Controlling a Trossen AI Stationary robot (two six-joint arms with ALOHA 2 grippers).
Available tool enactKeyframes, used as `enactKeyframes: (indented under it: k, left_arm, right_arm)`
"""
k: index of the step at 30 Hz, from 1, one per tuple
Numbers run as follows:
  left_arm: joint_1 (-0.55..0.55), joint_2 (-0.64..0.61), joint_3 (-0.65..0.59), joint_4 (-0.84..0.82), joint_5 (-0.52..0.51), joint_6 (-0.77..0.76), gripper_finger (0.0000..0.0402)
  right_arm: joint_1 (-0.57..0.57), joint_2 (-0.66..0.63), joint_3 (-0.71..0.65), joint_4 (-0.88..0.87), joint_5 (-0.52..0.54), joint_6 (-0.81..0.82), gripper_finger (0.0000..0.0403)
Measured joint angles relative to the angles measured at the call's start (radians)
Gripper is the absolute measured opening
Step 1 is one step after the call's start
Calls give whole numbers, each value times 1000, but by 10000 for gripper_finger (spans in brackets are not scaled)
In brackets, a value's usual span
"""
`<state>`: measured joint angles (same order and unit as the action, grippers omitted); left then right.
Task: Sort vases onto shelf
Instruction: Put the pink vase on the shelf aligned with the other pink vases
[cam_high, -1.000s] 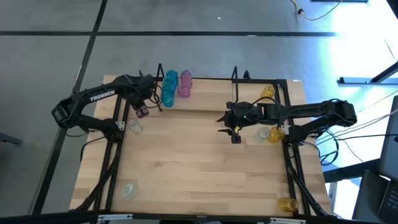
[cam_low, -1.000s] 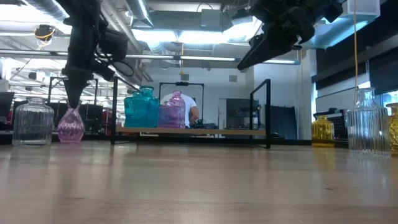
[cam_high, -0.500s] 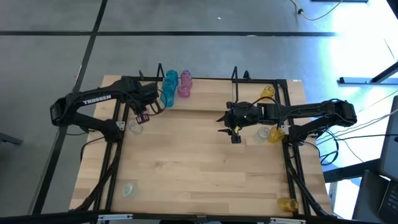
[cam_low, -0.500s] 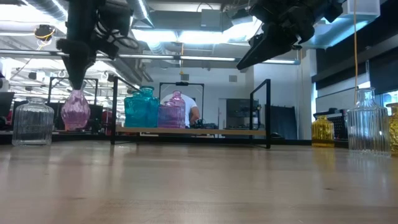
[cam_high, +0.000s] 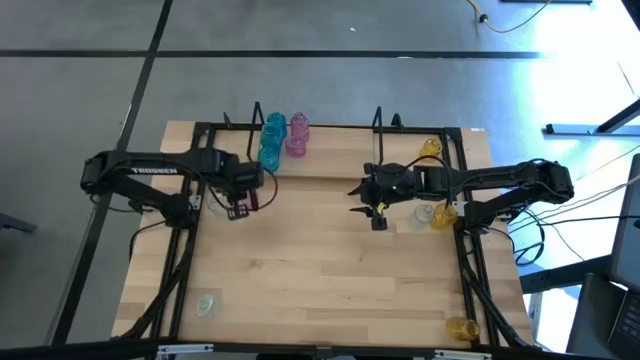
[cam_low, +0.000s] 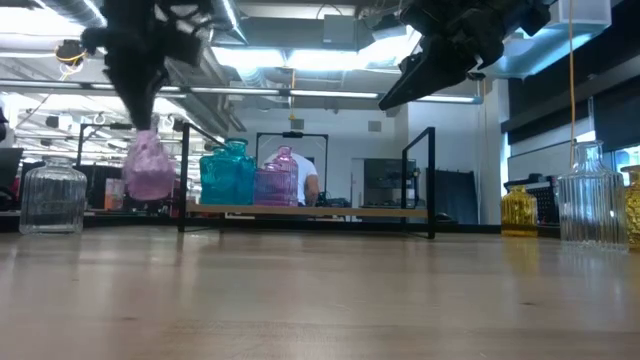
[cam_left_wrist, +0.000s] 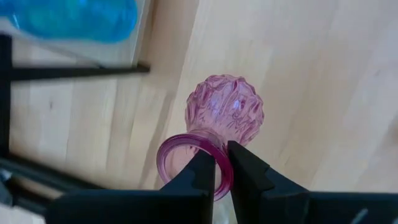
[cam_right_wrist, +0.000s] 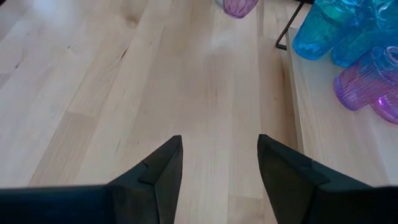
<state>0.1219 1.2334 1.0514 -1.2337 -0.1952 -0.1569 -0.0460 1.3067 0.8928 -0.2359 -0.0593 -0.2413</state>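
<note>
Left claw (cam_left_wrist: 221, 167) pinched tight on rim of pink vase (cam_left_wrist: 224, 115), lifted off desk (cam_high: 330, 260) just beside shelf (cam_high: 330, 150) near blue vases (cam_high: 271, 140). Right claw (cam_right_wrist: 217, 165) wide apart, holding nothing, above desk mid-right.

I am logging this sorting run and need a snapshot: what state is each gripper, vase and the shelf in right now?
left gripper: shut on the pink vase's rim.
pink vase: lifted off the table, hanging from its rim.
right gripper: open, empty, above the table.
shelf: holds teal and pink vases at one end.
teal vases: upright on the shelf.
clear jar: upright on the table.
</note>
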Motion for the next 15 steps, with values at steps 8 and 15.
enactKeyframes:
  k: [8,15]
  left_arm:
    - [-56,156,191,10,-81,2,24]
    - [-15,390,455,-12,-107,67,24]
  right_arm:
    - [0,0,0,1,0,0,191]
    - [0,0,0,0,0,0,191]
